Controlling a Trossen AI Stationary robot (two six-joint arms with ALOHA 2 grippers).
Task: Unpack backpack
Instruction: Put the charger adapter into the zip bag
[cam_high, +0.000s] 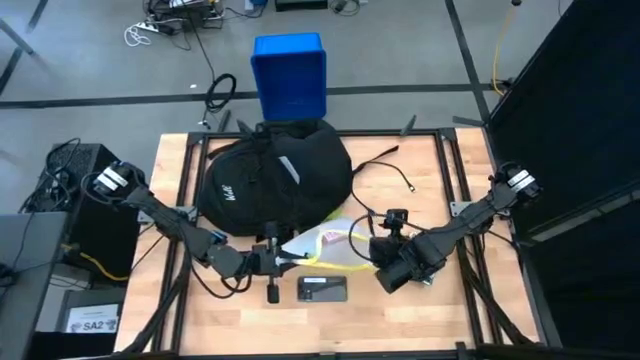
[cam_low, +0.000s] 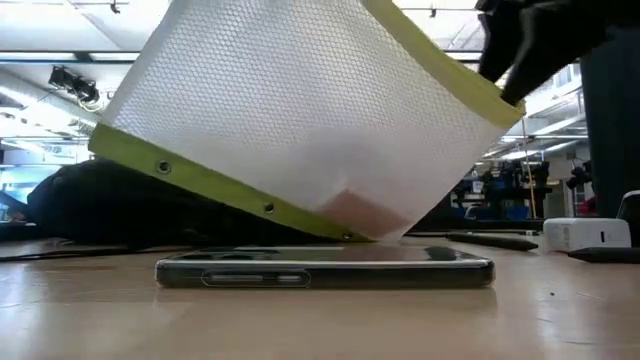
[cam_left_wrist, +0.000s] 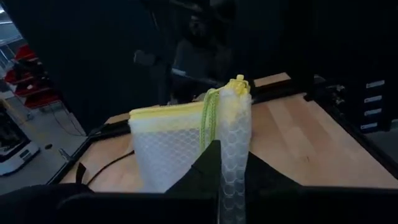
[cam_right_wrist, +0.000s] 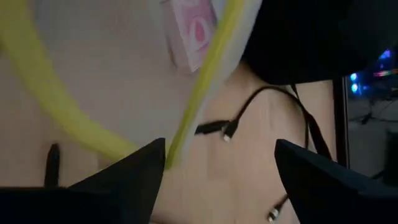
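We see backpack (cam_high: 275, 180) at far centre of table (cam_high: 440, 310). Left gripper (cam_high: 283, 257) pinches white mesh pouch (cam_high: 325, 243) holding pink item (cam_high: 330, 238). Right gripper (cam_high: 372, 250) spread beside pouch. Phone (cam_high: 322, 289) nearer.

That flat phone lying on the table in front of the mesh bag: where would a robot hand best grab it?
Probably across the phone's two long edges, coming straight down: it lies flat on the table, so only its thin sides offer grip. The mesh pouch hanging behind it leaves it clear from above.
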